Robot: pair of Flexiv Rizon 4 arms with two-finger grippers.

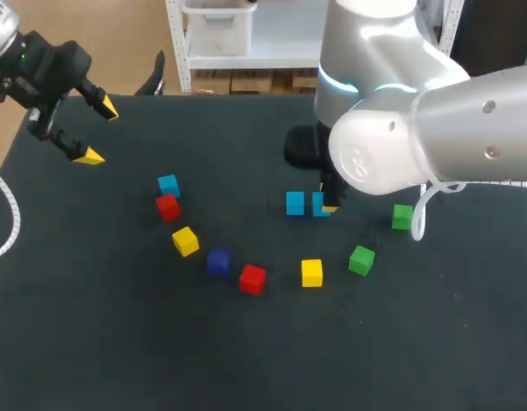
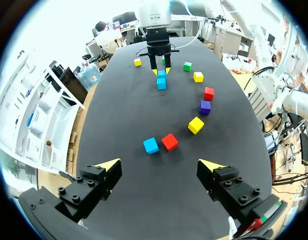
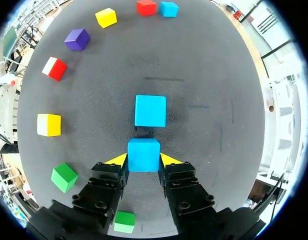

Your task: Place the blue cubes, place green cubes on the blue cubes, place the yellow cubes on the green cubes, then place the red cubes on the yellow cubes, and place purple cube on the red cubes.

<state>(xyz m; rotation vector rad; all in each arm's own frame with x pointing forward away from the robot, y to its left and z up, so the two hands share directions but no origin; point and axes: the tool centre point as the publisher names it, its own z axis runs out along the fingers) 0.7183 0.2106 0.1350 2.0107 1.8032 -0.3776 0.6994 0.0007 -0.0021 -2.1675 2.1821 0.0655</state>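
**Head view.** Left gripper (image 1: 99,133) hung over the table's far left corner, fingers wide apart, nothing in them. Right arm reached to mid-table, its bulk hiding most of the right gripper (image 1: 326,204). Held blue cube (image 1: 320,206) showed only partly at its tips, with the placed blue cube (image 1: 295,203) just beside it toward the left arm. Third blue cube (image 1: 168,185) sat well off on the left side, next to a red cube (image 1: 167,206).

**Left wrist view.** Fingers spread, empty. Third blue cube (image 2: 150,145) lay ahead of them, near. The blue pair lay far across the table under the right gripper (image 2: 158,62).

**Right wrist view.** Right gripper (image 3: 143,160) was clamped on the held blue cube (image 3: 143,155), one yellow tip on each side face. Placed blue cube (image 3: 150,111) lay straight ahead of the fingers, a narrow gap between the two, faces roughly square to one another. Could not tell whether the held cube rested on the table.

Judgement: base row under way. Release looked right only if the cubes stay in line. Left arm is the nearer one for the third blue cube.
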